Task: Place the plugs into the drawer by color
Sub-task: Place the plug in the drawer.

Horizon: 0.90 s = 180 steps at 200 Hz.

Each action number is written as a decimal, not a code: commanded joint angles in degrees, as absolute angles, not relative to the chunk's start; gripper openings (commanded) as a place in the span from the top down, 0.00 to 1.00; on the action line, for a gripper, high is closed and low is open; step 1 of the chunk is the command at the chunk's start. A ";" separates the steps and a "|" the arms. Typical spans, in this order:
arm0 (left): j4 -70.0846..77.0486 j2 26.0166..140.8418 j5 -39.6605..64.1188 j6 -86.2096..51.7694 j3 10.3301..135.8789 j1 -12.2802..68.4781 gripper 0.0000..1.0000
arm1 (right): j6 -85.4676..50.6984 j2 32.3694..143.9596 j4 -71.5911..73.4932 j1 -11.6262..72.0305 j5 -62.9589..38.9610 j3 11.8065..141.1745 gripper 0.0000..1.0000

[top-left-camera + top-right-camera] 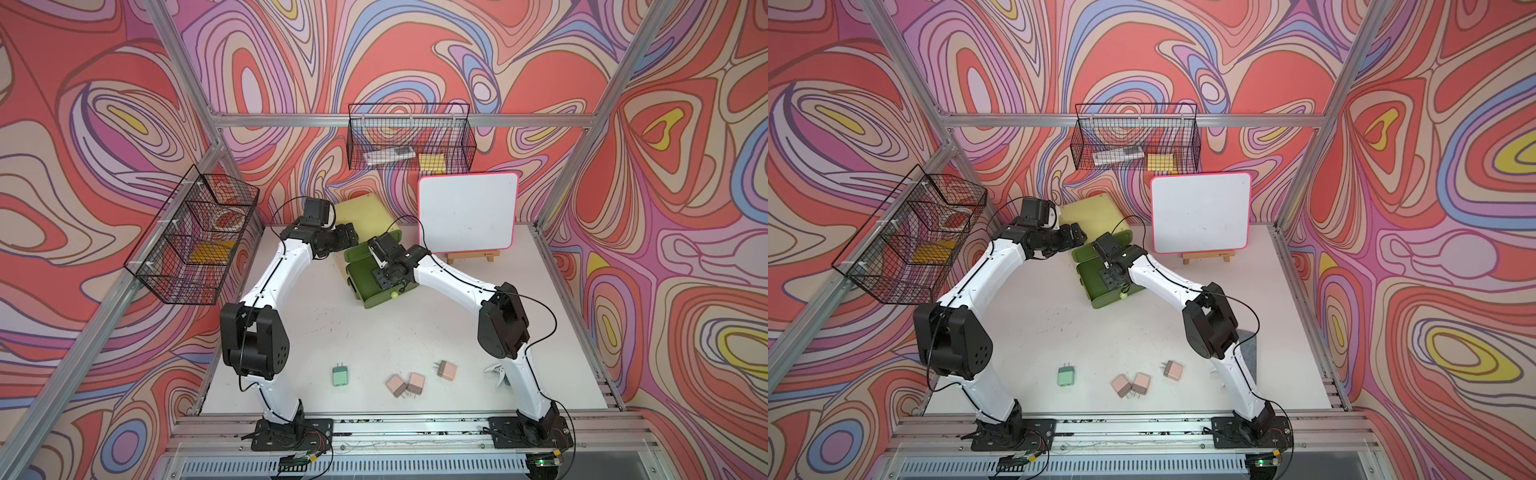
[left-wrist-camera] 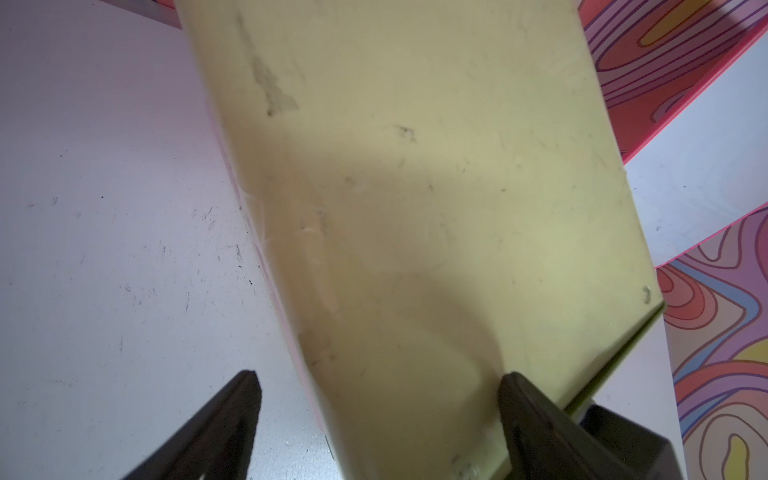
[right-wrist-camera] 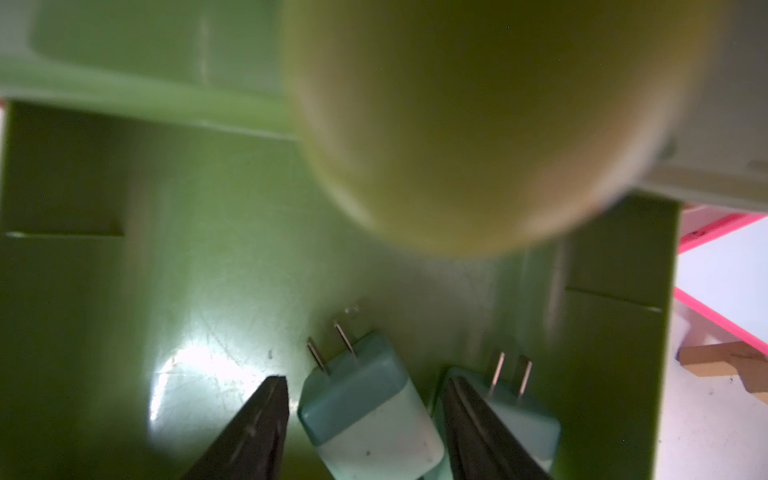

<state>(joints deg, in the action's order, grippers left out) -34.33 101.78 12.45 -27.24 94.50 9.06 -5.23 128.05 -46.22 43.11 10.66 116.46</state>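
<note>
The drawer is a lime-yellow chest (image 1: 360, 214) at the back of the table, with an olive drawer (image 1: 365, 291) pulled out toward the front. My right gripper (image 3: 363, 376) hangs open inside that drawer. A teal plug (image 3: 365, 411) lies between its fingers with a gap on one side, and a second teal plug (image 3: 519, 409) rests just outside one finger. My left gripper (image 2: 380, 377) is open astride the chest's corner (image 2: 415, 187). One finger touches the chest and the other stands apart from it. A mint plug (image 1: 340, 376) and three pinkish-beige plugs (image 1: 397, 385) (image 1: 415, 382) (image 1: 446, 370) lie near the table's front.
A whiteboard (image 1: 467, 212) on a wooden easel stands right of the chest. Black wire baskets hang on the left wall (image 1: 191, 237) and the back wall (image 1: 411, 137). A white clip (image 1: 496, 371) lies by the right arm. A pale round knob (image 3: 478, 124) looms blurred above the open drawer.
</note>
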 commanded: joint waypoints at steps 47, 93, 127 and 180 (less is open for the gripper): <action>-39.23 103.66 9.49 -26.15 92.73 9.05 0.11 | -5.49 111.69 -37.23 45.43 2.75 102.87 0.37; -39.36 104.40 9.04 -26.09 92.94 9.05 0.11 | -3.71 104.48 -26.88 57.12 6.14 87.09 0.37; -39.59 104.29 8.55 -25.84 92.89 9.05 0.11 | -0.51 104.76 -16.91 67.75 9.11 78.41 0.39; -39.90 104.33 8.04 -25.57 93.07 9.05 0.11 | -0.94 112.89 -13.75 74.24 7.67 77.70 0.34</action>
